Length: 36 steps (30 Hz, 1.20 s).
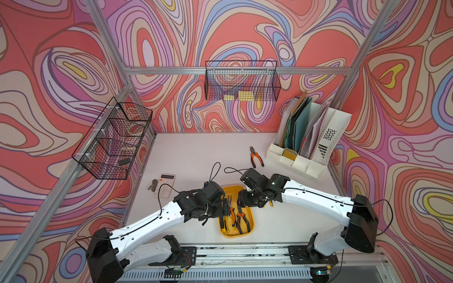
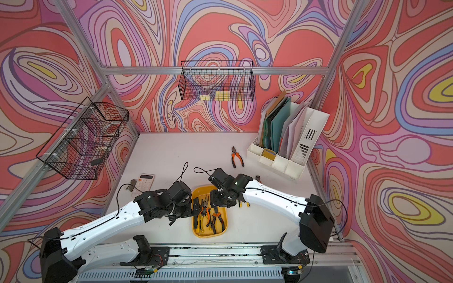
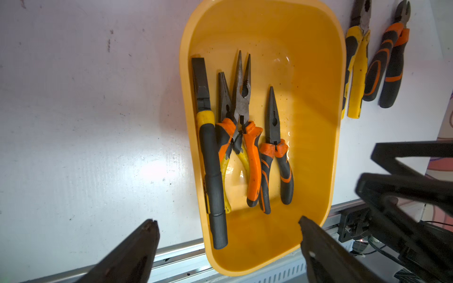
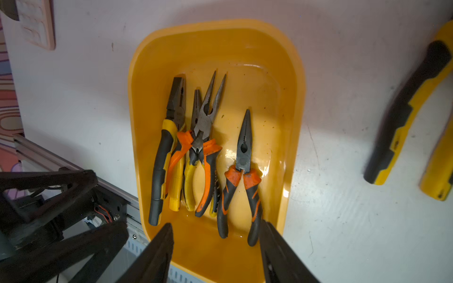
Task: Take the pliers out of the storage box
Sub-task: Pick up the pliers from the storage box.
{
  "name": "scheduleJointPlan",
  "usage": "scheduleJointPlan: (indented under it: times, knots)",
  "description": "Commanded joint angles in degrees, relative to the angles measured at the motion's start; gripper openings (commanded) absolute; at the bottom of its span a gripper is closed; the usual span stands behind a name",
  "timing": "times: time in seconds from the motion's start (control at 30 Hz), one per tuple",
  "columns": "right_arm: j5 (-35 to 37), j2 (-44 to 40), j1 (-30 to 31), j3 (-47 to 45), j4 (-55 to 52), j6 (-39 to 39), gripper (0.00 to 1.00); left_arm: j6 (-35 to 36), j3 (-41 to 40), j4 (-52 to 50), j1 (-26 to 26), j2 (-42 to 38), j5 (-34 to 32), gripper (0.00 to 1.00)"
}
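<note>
Three out, four to go, by the look of it. The storage box [image 3: 306, 36] sits at the near edge of the worktop [image 1: 196, 152], between the two arms. Four pliers lie lengthwise inside it, noses pointing toward the back wall. A yellow-and-black combination pair [image 4: 159, 159] lies along one wall, with two long-nosed pairs [image 4: 204, 122] crossed over each other just beside it. An orange-and-black needle-nose pair [image 4: 244, 147] lies apart from the rest.

Outside the box, an orange-handled pair [image 1: 256, 156] rests well away, near the white file organizer [image 1: 316, 169]. Two more, a yellow-handled pair [image 3: 355, 73] and an orange-and-black one [image 3: 389, 61], lie side by side on the worktop just beside the box. That reads as a little under half done.

Now the jaws. The left gripper [image 3: 226, 221] hangs over the near end of the box with its jaws spread wide and nothing between them. The right gripper [image 4: 216, 224] is over the middle of the box, its jaws parted less widely and holding nothing. In its wrist view they frame the handle ends of the needle-nose pair, but the fingers are well above the pliers. Best guess: the right arm is lining up on that lone pair, the easiest one to lift clear.
</note>
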Motion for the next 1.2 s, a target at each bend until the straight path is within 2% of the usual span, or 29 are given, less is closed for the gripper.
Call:
scheduleJointPlan:
  times: [0.0, 0.2, 0.33, 0.63, 0.77, 0.97, 1.17]
  knots:
    - [0.4, 4.4, 1.9, 0.0, 3.7, 3.1, 0.60, -1.5, -0.9, -1.4, -0.2, -3.2, -3.1, 0.95]
    - [-0.5, 10.4, 4.6, 1.5, 5.2, 4.0, 0.59, -2.5, -1.4, -5.0, -0.3, -9.8, -7.3, 0.94]
    - [-1.5, 12.6, 5.3, 1.1, 6.2, 4.6, 0.57, -2.5, -2.6, -5.6, -0.2, -12.8, -7.6, 0.93]
    - [-2.8, 18.5, 5.7, 2.7, 5.4, 3.8, 0.46, -0.9, -3.5, -4.4, -0.2, -11.8, -4.8, 0.93]
    - [-2.4, 19.5, 5.7, 3.3, 4.7, 3.8, 0.35, 0.9, -3.0, -3.0, -0.2, -11.6, -2.9, 0.93]
    - [-1.2, 18.8, 5.8, 3.8, 3.7, 4.0, 0.09, 4.6, -1.4, -2.8, -0.2, -11.2, -0.6, 0.93]
    - [1.3, 16.9, 5.7, 6.8, -0.4, 3.5, 0.00, 7.1, -1.3, -3.0, -0.2, -12.3, 1.6, 0.93]
